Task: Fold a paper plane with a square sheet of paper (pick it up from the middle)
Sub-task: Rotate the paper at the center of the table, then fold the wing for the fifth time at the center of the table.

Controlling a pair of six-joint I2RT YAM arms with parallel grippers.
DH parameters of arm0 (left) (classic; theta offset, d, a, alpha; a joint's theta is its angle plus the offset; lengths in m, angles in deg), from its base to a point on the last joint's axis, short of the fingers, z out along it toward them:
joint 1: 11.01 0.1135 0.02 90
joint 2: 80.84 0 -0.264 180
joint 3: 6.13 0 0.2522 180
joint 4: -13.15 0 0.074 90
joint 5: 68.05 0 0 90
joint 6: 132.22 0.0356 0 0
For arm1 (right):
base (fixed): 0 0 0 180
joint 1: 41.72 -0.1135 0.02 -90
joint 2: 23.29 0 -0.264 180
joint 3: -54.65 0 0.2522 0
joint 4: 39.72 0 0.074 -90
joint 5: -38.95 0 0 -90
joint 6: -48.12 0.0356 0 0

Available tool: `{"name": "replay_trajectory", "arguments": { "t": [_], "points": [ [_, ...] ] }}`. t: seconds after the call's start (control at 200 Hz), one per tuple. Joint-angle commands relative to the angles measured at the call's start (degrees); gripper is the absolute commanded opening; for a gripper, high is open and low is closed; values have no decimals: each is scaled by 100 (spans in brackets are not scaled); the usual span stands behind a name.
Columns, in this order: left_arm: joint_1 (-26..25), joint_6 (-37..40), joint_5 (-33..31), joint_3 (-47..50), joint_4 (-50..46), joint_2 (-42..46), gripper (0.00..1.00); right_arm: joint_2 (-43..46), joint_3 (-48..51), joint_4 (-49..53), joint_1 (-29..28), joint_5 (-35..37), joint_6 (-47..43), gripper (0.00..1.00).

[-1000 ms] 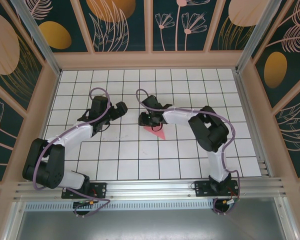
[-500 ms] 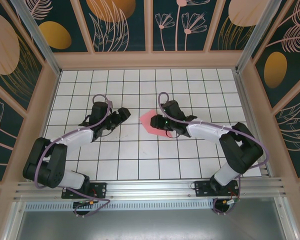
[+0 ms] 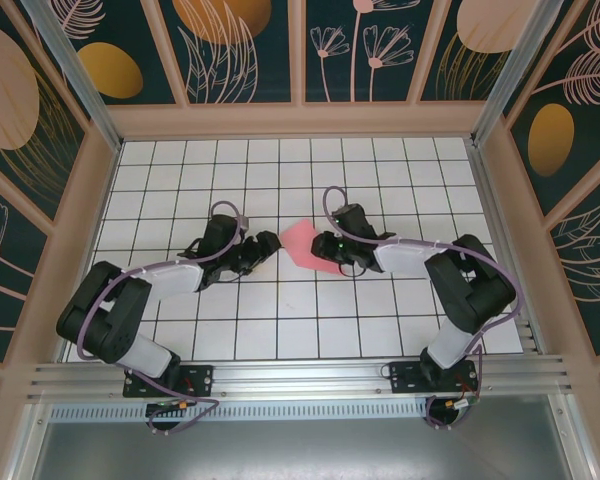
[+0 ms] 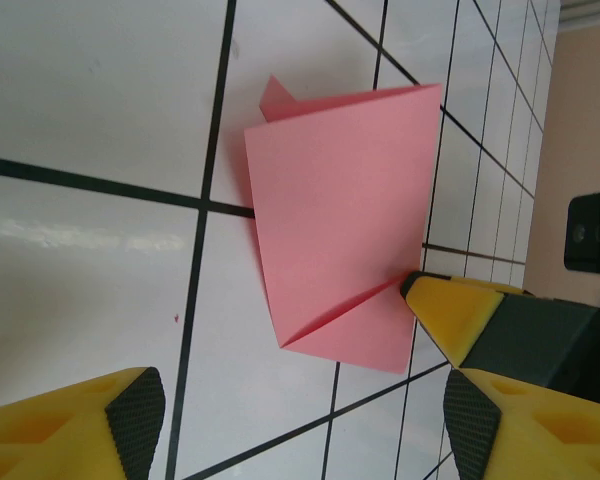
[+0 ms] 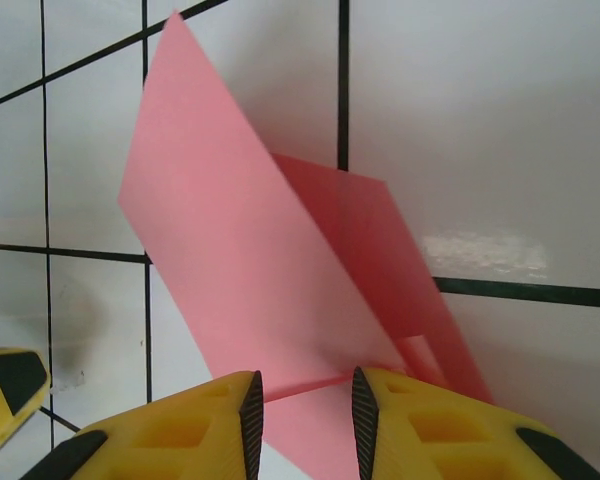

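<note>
The square sheet of paper [image 3: 302, 243] is a pink, partly folded piece lying on the white grid floor [image 3: 280, 300] in the middle. It also shows in the left wrist view [image 4: 345, 215] and the right wrist view [image 5: 230, 240], where one lighter flap lifts off a darker layer. My right gripper [image 3: 327, 250] sits at the paper's right edge, and its fingertips [image 5: 365, 405] stand a narrow gap apart over a crease, so the gripper [image 5: 307, 408] is open. My left gripper [image 3: 267, 249] is moving in toward the paper from just left of it, wide open [image 4: 300, 420] and holding nothing.
The right arm's yellow fingertip [image 4: 435, 300] touches the paper's near corner in the left wrist view. A left-gripper fingertip [image 5: 10, 385] shows at the lower left of the right wrist view. Wooden walls [image 3: 300, 120] ring the floor, and a metal rail [image 3: 300, 375] runs along the front.
The right arm swung from reaching left over the paper to its right side. The paper, a small triangle before, now lies spread wider and farther back. The left gripper moved right toward it.
</note>
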Motion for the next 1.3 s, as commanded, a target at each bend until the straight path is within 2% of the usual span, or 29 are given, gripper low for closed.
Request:
{"name": "replay_trajectory", "arguments": {
  "t": [0.0,0.235,0.265,0.595,1.296],
  "points": [
    [-120,-213,130,-61,312,-133,76,-144,272,-491,150,-300,141,33],
    [-261,-465,263,-130,520,-312,75,-179,656,-928,295,-705,477,33],
    [-281,-487,287,-154,543,-340,76,-180,701,-997,491,-761,533,33],
    [-504,-721,530,-525,751,-806,73,-209,1239,-1878,982,-1637,1044,32],
    [-724,-868,734,-1344,400,-1845,58,-397,1392,-2261,1155,-2034,1167,32]
  ]
}}
